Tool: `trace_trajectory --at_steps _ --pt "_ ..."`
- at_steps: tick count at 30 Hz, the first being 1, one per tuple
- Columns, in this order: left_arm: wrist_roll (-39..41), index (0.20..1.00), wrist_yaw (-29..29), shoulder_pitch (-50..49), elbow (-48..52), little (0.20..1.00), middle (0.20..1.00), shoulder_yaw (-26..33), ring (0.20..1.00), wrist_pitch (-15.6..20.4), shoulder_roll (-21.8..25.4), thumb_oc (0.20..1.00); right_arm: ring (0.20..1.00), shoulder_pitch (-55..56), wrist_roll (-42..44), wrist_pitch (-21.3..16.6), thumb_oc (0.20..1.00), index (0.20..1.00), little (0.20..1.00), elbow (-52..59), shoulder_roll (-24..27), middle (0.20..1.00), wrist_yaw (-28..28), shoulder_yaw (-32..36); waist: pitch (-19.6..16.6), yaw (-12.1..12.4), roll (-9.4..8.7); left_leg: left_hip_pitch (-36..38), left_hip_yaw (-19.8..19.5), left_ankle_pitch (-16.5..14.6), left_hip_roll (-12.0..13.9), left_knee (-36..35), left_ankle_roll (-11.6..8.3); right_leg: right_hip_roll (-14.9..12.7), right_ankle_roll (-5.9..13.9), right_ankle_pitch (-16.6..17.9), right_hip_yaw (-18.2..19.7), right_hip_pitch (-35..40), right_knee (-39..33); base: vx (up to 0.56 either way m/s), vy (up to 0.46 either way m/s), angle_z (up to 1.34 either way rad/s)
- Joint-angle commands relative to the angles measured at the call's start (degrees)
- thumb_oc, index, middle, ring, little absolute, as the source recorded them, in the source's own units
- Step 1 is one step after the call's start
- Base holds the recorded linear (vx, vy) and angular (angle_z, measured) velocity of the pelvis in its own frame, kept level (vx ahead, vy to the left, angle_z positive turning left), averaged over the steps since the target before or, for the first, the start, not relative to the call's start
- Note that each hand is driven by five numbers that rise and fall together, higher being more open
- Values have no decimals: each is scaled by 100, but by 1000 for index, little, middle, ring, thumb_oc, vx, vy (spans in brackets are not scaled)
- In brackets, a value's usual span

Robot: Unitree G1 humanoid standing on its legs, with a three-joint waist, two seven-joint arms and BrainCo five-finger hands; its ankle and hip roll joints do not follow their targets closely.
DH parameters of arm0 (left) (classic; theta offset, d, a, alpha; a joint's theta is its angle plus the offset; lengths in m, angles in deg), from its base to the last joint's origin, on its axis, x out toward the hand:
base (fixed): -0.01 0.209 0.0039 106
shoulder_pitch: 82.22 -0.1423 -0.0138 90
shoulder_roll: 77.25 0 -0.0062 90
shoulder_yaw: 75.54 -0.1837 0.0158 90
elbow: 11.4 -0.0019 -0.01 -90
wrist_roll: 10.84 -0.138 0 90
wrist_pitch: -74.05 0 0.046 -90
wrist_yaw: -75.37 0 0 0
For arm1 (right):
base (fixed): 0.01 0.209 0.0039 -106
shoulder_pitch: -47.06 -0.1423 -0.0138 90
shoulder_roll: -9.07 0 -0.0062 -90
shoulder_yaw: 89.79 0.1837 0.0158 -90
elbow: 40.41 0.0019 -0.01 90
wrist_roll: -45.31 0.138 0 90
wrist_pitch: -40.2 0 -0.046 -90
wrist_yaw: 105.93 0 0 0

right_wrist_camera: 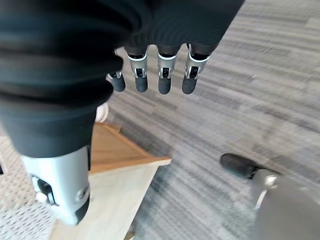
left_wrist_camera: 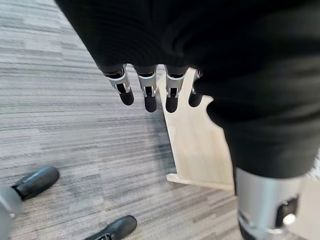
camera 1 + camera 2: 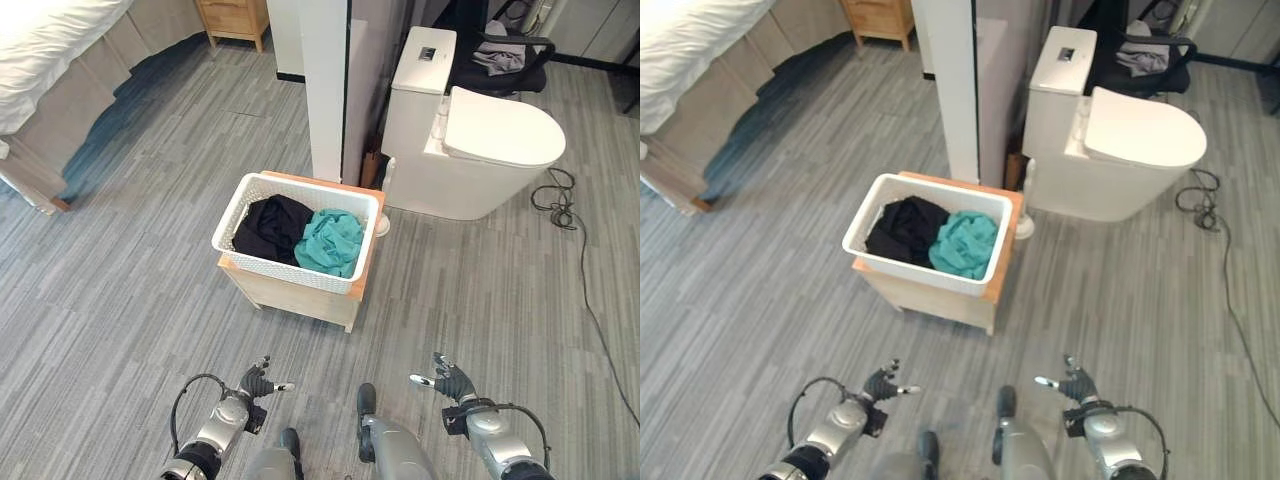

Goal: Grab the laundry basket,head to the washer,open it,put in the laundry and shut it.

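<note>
Basket (image 3: 296, 231), 1 in no., white w/ perforated walls, is seen set on 1 low wooden stand (image 3: 292, 291) in the middle of the grey plank floor (image 3: 120, 300); 2 garments are held in it: 1 black (image 3: 270, 227) at the robot's left side, 1 teal (image 3: 332, 242) at the right, touching each other. Stand is placed just in front of 1 white pillar (image 3: 326, 85); 1 white toilet (image 3: 475, 150), lid down, is seen just to the right of pillar, near the basket. 1 bed (image 3: 45, 45) w/ white cover is seen far left; 1 small wooden cabinet (image 3: 235, 18) behind it; 1 dark chair (image 3: 500, 55) w/ grey cloth is seen beyond the toilet.

2 hands are held low, well short of the basket, apart from it & from each other: left hand (image 3: 258, 380) at lower left, right hand (image 3: 452, 380) at lower right. In the wrist views left fingers (image 2: 146, 92) & right fingers (image 1: 162, 75) are shown straight, side by side, thumbs set apart; nothing is held or touched by either; stand's side is seen past both.
</note>
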Motion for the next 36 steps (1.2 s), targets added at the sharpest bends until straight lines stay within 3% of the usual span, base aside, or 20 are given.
trace_trajectory --at_steps 1,3,4,7,13,24,28,36 --pt "-176 1000 54 -95 116 1000 1000 104 1000 61 42 1000 1000 73 78 -76 1000 1000 1000 246 12 1000 28 -39 39 -23 -211 -280 172 575 -275 -99 318 -106 437 -97 41 434 58 26 -76 -9" --pt "-58 1000 101 -119 163 1000 1000 174 1000 58 88 1000 1000 -9 -33 -62 1000 1000 1000 344 32 1000 64 -110 48 124 -298 -253 465 572 -169 -43 274 -169 519 29 -592 319 126 36 -87 -69" --pt "-68 1000 88 -110 191 1000 1000 153 1000 56 93 1000 1000 -12 -77 -49 1000 1000 1000 357 48 1000 56 -122 49 123 -310 -262 509 539 -150 19 270 -178 512 11 -644 300 168 24 -46 -116" --pt "-123 1000 89 -16 173 1000 1000 90 1000 42 53 1000 1000 -21 -201 -56 1000 1000 1000 421 113 1000 -22 -134 83 66 -287 -438 456 523 -142 350 272 -144 447 -75 -545 281 187 26 -29 -49" --pt "41 1000 135 50 -51 1000 1000 230 1000 49 22 1000 1000 90 -282 -90 1000 1000 1000 528 213 1000 -26 -126 -29 33 -309 -367 434 584 -121 301 215 -5 328 -121 -489 541 -173 55 -10 16" --pt "-174 1000 327 -4 -354 1000 1000 680 1000 -32 196 1000 1000 358 -310 -132 1000 1000 1000 1133 371 1000 228 -96 -192 100 -722 -18 670 503 -79 160 181 88 371 58 -300 885 -488 31 46 -9" --pt "-348 1000 398 -5 -601 1000 1000 793 1000 -82 180 1000 1000 274 -285 -103 1000 1000 1000 931 289 1000 299 -236 -214 174 -815 66 692 419 -165 126 220 3 434 167 -262 943 -561 -14 118 -10" --pt "-506 1000 370 -157 -837 1000 1000 873 1000 -75 158 1000 1000 182 -413 -18 1000 1000 1000 638 188 1000 421 -470 -189 233 -734 68 578 279 -369 205 319 -247 538 269 -288 1000 -532 -28 122 3"
